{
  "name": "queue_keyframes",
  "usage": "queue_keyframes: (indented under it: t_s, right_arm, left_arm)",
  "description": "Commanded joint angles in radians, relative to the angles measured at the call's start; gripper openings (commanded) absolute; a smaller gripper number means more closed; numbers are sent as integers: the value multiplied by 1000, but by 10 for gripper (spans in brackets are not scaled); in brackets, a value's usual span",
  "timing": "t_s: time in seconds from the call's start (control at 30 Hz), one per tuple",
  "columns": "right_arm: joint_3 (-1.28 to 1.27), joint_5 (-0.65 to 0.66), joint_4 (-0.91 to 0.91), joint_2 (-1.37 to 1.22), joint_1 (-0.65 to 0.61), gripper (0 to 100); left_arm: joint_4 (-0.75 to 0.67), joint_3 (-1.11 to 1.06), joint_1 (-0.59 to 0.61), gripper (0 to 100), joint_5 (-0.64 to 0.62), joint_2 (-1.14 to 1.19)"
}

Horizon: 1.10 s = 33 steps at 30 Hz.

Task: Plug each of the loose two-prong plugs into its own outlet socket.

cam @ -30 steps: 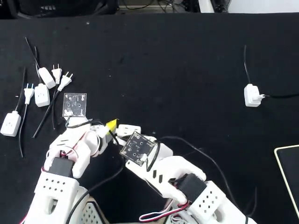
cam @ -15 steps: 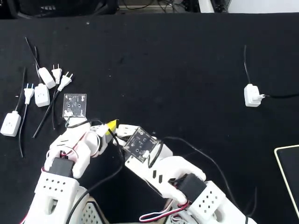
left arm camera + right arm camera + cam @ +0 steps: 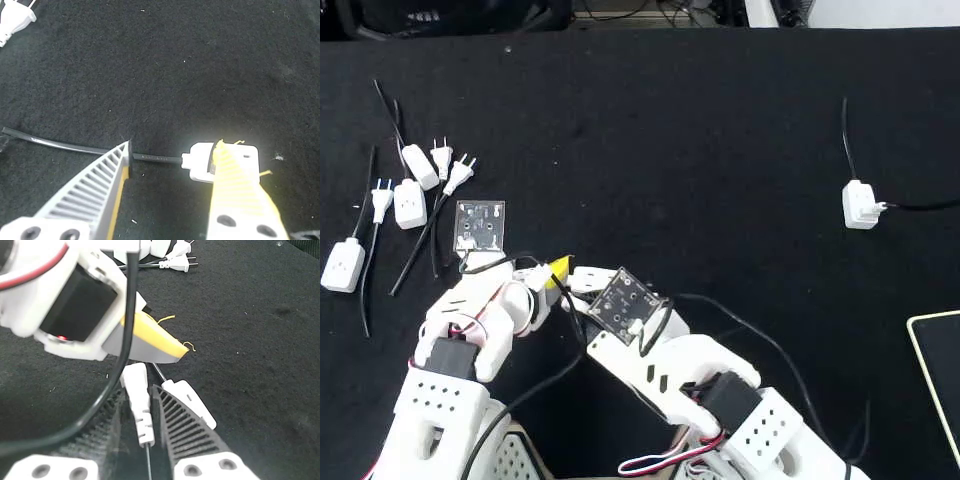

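Note:
My right gripper (image 3: 138, 390) is shut on a white two-prong plug (image 3: 136, 382), whose cable runs back between the fingers. Just beside one finger lies a white socket block (image 3: 191, 401). In the left wrist view this same kind of block (image 3: 199, 161) sits on the cloth with a black cable (image 3: 65, 145) trailing away, partly behind one yellow-backed finger. My left gripper (image 3: 172, 145) is open around it and the cable. From above, the left gripper (image 3: 552, 272) and the right arm's wrist board (image 3: 625, 303) meet at a white block (image 3: 595, 278).
Loose plugs (image 3: 450, 165) and socket blocks (image 3: 410, 203) with black cables lie at the table's left. One more socket (image 3: 342, 265) lies near the left edge. A joined plug and socket (image 3: 860, 205) sits far right. A flat framed object (image 3: 940, 370) is at the right edge.
The right arm's wrist has turned slightly in place. The left arm has kept still.

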State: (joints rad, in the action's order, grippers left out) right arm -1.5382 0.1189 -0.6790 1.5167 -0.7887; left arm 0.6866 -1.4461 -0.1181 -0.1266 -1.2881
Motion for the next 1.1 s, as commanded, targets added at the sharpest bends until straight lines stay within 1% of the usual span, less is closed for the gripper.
queue_keyframes:
  t_s: [0.0, 0.17, 0.9, 0.97, 1.07]
  right_arm:
    - [48, -55, 48, 41, 32, 10]
    - [45, -66, 69, 41, 32, 10]
    - [51, -57, 64, 41, 34, 10]
    - [51, -57, 64, 41, 34, 10]
    - [51, -57, 64, 41, 34, 10]
  left_arm:
    - [-2, -7, -15, 266, -6, 0]
    - [-2, -7, -15, 266, -6, 0]
    - [5, -8, -15, 266, -5, 8]
    - [5, -8, -15, 266, 23, 8]
    - [6, -8, -15, 266, 28, 8]
